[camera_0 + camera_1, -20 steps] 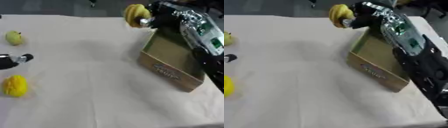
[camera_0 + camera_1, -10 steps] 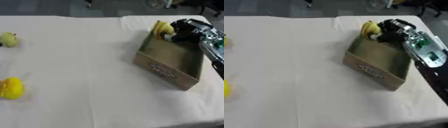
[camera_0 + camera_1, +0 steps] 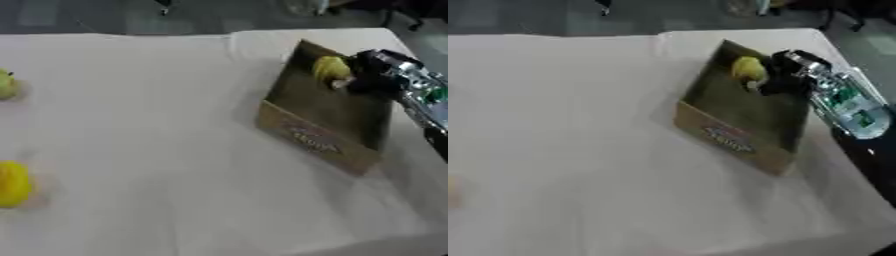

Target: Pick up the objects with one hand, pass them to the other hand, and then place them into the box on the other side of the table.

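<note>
We see a white cloth (image 3: 157,125) covering the bench (image 3: 367,35); beyond its far edge lies grey floor (image 3: 105,15).

My right hand (image 3: 372,75) looks like black plastic with shiny silver metal behind it. The box (image 3: 325,131) is matt brown cardboard, printed on its near wall. A smooth, matt white cloth (image 3: 157,150) covers the table.

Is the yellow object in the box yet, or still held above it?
Over the box, not released: the yellow object sits at the right robot hand within the box's outline. Contact with the floor: cannot tell.
</note>
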{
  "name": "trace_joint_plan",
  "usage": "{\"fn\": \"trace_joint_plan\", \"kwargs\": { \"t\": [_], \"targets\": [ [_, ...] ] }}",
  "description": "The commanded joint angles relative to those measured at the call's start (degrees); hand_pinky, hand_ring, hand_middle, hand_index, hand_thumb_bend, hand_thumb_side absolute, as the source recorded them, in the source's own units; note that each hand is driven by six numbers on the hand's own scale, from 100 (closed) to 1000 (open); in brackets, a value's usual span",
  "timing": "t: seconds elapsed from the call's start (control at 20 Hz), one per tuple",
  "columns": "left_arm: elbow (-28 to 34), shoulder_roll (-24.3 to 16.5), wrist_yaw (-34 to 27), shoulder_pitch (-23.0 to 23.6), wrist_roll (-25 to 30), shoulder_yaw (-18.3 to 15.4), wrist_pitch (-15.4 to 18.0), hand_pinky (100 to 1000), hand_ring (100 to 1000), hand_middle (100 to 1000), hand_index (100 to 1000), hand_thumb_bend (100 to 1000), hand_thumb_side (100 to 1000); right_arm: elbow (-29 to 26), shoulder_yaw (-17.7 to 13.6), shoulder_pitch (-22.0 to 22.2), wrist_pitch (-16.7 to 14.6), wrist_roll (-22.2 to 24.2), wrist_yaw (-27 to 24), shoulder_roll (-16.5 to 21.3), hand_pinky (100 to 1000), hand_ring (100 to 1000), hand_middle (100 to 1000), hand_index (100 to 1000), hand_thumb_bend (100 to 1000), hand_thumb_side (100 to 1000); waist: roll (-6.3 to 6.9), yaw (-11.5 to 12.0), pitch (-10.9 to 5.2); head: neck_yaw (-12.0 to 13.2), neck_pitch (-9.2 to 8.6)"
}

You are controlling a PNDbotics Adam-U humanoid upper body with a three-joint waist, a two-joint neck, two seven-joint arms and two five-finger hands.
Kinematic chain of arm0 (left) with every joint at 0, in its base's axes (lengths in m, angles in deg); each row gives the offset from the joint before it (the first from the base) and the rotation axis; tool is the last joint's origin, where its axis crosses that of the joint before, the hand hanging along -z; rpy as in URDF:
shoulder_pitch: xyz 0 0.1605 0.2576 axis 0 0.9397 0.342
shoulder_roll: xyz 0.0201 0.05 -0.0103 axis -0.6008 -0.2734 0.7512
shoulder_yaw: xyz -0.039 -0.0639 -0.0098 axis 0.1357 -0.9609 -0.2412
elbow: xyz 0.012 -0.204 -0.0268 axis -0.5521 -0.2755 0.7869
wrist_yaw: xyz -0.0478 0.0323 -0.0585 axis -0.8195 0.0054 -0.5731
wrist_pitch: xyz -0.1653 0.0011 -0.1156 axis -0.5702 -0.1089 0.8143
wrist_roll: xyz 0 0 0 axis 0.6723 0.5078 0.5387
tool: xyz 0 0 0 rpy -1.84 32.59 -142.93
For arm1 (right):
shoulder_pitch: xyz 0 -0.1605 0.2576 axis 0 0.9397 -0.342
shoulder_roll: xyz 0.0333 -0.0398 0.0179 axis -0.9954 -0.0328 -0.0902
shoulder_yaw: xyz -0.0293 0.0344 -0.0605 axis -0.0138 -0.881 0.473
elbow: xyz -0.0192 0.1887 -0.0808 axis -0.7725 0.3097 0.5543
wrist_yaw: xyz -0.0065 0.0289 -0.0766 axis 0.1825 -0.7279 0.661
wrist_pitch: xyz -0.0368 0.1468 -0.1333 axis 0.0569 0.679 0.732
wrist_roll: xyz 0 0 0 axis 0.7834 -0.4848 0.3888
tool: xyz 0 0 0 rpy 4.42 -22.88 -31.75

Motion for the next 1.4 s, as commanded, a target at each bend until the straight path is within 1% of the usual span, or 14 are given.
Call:
{"fn": "trace_joint_plan", "kwargs": {
  "t": [0.05, 0.1, 0.3, 0.4, 0.55, 0.6, 0.75, 0.85, 1.05, 1.1, 1.15, 1.2, 1.3, 1.4],
  "targets": [
    [0.8, -1.8, -0.2, -0.5, -0.5, -1.1, -0.1, 741, 665, 677, 787, 847, 294, -0.5, -1.1, -0.5, -1.5, 1.3, 2.2, 2.7, 818, 778, 683, 716, 462, 141, 0.12, -0.1, -0.33, -0.9, 0.21],
    [0.8, -1.8, -0.2, -0.5, -0.6, -1.1, -0.1, 741, 664, 677, 787, 848, 295, -0.7, -1.1, -0.6, -2.2, 1.9, 3.0, 2.8, 839, 808, 724, 762, 480, 170, 0.12, -0.1, -0.31, -0.9, 0.20],
    [0.7, -1.7, -0.2, -0.2, -0.7, -1.2, -0.2, 741, 665, 678, 787, 853, 301, -0.6, -1.3, -0.6, -4.7, 4.2, 7.0, 2.9, 883, 867, 788, 837, 527, 223, 0.10, -0.1, -0.26, -0.6, 0.17],
    [0.7, -1.6, -0.2, -0.2, -0.7, -1.2, -0.2, 741, 664, 677, 787, 854, 302, -0.1, -1.6, -0.5, -5.2, 4.9, 8.9, 2.9, 904, 894, 812, 864, 521, 210, 0.09, -0.1, -0.26, -0.3, 0.17],
    [0.6, -1.6, -0.2, -0.1, -0.8, -1.3, -0.3, 741, 664, 677, 788, 858, 301, 0.3, -2.1, -0.5, -5.4, 4.9, 11.1, 2.9, 913, 905, 822, 877, 451, 138, 0.12, -0.2, -0.26, 0.0, -0.08],
    [0.6, -1.6, -0.2, -0.1, -0.8, -1.3, -0.3, 741, 664, 677, 788, 856, 305, 0.4, -2.2, -0.5, -5.4, 4.8, 11.5, 2.9, 912, 904, 821, 876, 468, 135, 0.12, -0.2, -0.26, 0.0, -0.14],
    [0.6, -1.5, -0.1, -0.1, -0.8, -1.3, -0.2, 742, 664, 677, 788, 853, 305, 0.1, -2.7, -0.4, -5.4, 4.3, 12.0, 3.1, 904, 899, 816, 871, 467, 142, 0.09, -0.2, -0.30, 0.3, -0.22],
    [0.6, -1.5, -0.1, -0.1, -0.8, -1.3, -0.2, 742, 664, 677, 787, 853, 305, -0.6, -3.4, -0.5, -5.5, 3.3, 11.6, 3.1, 894, 891, 808, 865, 502, 190, 0.10, -0.3, -0.34, 0.8, -0.13],
    [0.6, -1.5, 0.0, 0.1, -1.0, -1.4, -0.2, 742, 663, 674, 786, 853, 308, -4.1, -5.7, -1.4, -5.9, -2.6, 6.3, 2.9, 885, 876, 794, 857, 514, 252, 0.21, -0.3, -0.42, 2.2, -0.17],
    [0.6, -1.6, 0.0, 0.1, -1.0, -1.5, -0.3, 742, 663, 674, 786, 854, 309, -5.0, -6.1, -1.8, -6.0, -4.5, 4.0, 2.9, 884, 874, 793, 858, 476, 280, 0.23, -0.3, -0.44, 2.5, -0.16],
    [0.6, -1.6, 0.0, 0.2, -1.1, -1.6, -0.3, 742, 663, 674, 785, 854, 311, -6.0, -6.5, -2.2, -6.3, -6.5, 1.9, 2.9, 884, 872, 792, 859, 376, 325, 0.25, -0.3, -0.48, 3.1, -0.14],
    [0.6, -1.7, 0.0, 0.2, -1.1, -1.7, -0.3, 742, 663, 674, 786, 854, 314, -6.8, -6.8, -2.6, -6.5, -8.4, 0.0, 2.9, 884, 871, 792, 861, 319, 356, 0.27, -0.2, -0.51, 3.8, -0.10],
    [0.5, -1.8, -0.1, 0.2, -1.0, -1.8, -0.3, 743, 665, 675, 786, 856, 320, -8.0, -7.1, -3.5, -7.2, -11.5, -3.3, 2.8, 885, 871, 792, 862, 321, 350, 0.32, -0.1, -0.58, 5.4, -0.02],
    [0.5, -2.2, -0.1, 0.1, -0.6, -1.9, -0.1, 745, 667, 676, 787, 857, 324, -8.9, -7.4, -4.5, -8.1, -13.3, -6.2, 2.7, 874, 845, 773, 848, 367, 293, 0.39, 0.0, -0.62, 6.7, -0.12]
  ]
}}
